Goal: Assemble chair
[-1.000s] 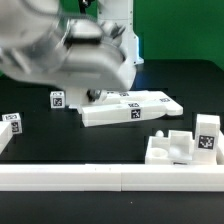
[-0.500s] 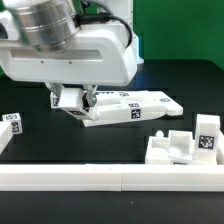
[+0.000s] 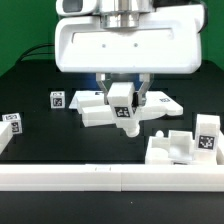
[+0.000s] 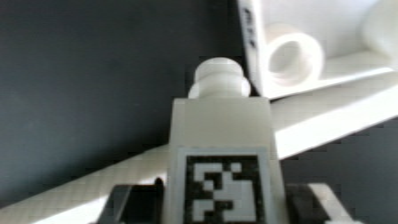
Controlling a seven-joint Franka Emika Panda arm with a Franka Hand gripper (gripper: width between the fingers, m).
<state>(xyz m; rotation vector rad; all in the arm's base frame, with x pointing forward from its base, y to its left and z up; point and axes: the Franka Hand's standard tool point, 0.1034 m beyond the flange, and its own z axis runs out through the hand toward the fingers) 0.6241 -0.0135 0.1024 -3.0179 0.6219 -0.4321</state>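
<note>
My gripper (image 3: pixel 123 113) hangs at the middle of the exterior view, shut on a white pegged bar (image 3: pixel 122 98) of the chair that carries a square tag. In the wrist view the bar (image 4: pixel 222 130) runs out from between the dark fingers (image 4: pixel 150 200), and its round peg (image 4: pixel 217 74) points away from the gripper (image 4: pixel 228 206). Just behind and below it lie flat white tagged chair parts (image 3: pixel 96 113). The boxy open seat frame (image 3: pixel 170 150) stands on the exterior view's right, apart from the gripper.
A long plain white rail (image 3: pixel 90 178) runs along the front. Small tagged pieces sit on the exterior view's left (image 3: pixel 58 98) (image 3: pixel 11 121). In the wrist view a white part with a round opening (image 4: pixel 294 55) lies beyond the peg on the black table (image 4: pixel 89 90).
The arm has swung from the exterior view's left to the middle and turned to face the camera. The pegged bar has come along in the fingers.
</note>
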